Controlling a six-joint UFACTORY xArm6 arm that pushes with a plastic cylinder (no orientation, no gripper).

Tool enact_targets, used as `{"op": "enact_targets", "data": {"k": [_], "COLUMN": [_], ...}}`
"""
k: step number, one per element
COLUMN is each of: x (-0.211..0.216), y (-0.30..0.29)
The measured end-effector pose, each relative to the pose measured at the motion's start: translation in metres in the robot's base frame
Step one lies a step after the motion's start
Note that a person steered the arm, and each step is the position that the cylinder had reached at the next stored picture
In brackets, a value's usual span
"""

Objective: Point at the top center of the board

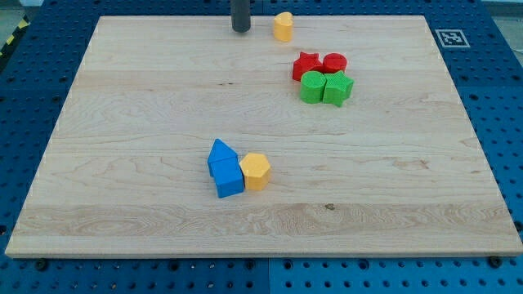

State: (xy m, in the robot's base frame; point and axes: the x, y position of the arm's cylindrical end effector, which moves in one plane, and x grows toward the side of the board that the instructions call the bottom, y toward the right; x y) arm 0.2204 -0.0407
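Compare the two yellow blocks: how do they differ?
The yellow heart-shaped block sits at the board's top edge, alone, just right of my tip. The yellow hexagonal block lies mid-board, touching the blue blocks. Both share the same yellow.
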Motion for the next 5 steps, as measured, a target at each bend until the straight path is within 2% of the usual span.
{"op": "enact_targets", "data": {"k": [4, 5], "x": [-0.004, -0.023], "y": [0.021, 0.021]}}
